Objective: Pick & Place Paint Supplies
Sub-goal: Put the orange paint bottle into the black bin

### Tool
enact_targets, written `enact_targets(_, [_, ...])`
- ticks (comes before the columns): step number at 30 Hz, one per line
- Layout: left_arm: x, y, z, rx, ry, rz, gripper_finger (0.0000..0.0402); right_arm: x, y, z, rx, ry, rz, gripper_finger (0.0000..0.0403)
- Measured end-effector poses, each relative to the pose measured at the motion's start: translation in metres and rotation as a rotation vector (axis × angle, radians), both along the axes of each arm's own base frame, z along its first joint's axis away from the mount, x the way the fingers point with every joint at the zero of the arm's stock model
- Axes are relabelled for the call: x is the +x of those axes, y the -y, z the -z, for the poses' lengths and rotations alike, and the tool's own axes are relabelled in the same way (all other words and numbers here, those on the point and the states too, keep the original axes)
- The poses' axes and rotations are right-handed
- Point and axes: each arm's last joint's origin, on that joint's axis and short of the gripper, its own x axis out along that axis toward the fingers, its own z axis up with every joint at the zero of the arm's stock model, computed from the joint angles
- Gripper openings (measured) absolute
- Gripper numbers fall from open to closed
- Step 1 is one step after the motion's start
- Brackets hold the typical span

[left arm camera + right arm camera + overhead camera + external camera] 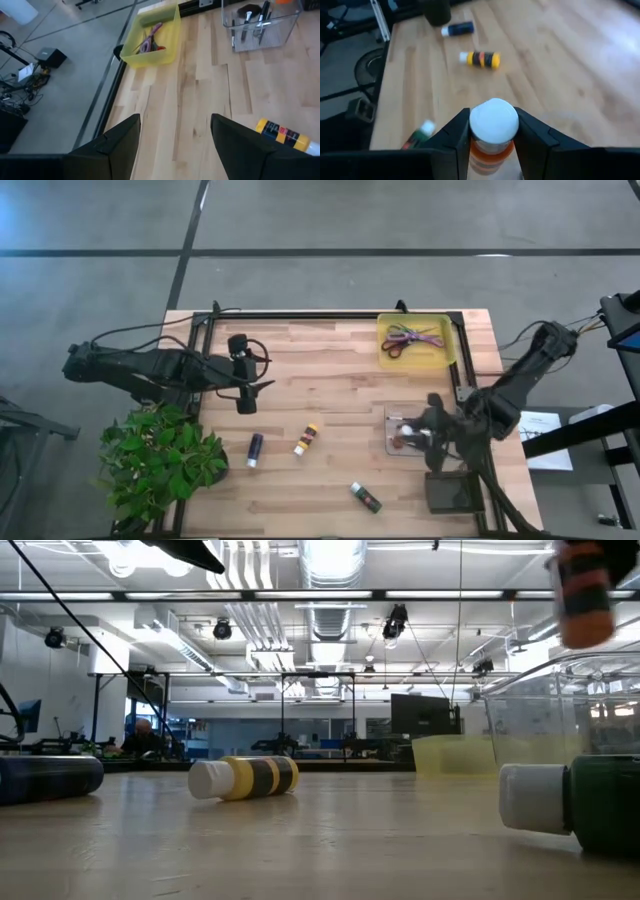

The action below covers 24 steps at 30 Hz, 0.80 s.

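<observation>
Orange paint bottle [492,131] is clamped in right gripper [491,134] above clear bin [400,442], while left gripper [175,145] is held apart over table [330,370] near yellow bottle [305,439].

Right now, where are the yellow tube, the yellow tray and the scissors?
yellow tube [305,440]: high view, middle of its body.
yellow tray [448,356]: high view, right rim.
scissors [412,338]: high view, where the handles cross.
</observation>
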Motion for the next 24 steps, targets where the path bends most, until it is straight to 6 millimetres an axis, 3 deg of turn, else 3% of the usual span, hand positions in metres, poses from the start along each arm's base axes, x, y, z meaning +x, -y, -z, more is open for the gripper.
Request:
enact_targets(11, [0.0,0.0,0.0,-0.008,0.01,-0.009,0.0248,-0.031,-0.061,0.017,0.117,-0.073,-0.035,0.0111])
enact_targets(24, [0.001,0.0,-0.002,-0.026,0.033,-0.018,0.0248,-0.062,-0.134,0.016,0.002,-0.099,0.055,0.0111])
